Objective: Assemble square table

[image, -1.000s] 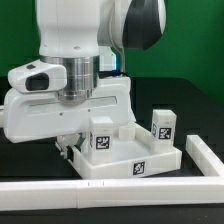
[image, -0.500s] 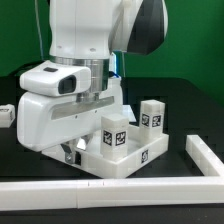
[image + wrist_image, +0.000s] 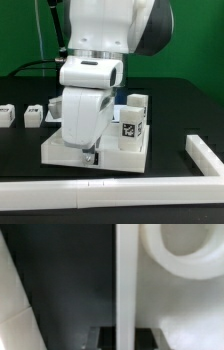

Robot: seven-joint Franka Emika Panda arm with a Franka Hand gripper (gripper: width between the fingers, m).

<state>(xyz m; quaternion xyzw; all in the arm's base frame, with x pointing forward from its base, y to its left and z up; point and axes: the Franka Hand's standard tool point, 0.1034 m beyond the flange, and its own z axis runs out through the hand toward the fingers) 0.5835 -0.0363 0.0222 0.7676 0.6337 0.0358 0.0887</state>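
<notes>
Swung round by the arm (image 3: 100, 40), the table top (image 3: 125, 158) now sits central, near the fence (image 3: 110, 186). The gripper (image 3: 89, 153) pinches its rim; a slipping pinch could topple the standing leg (image 3: 133, 122).

White rimmed square tabletop (image 3: 125, 157) lying flat, tagged leg blocks (image 3: 134, 122) upright inside.
</notes>
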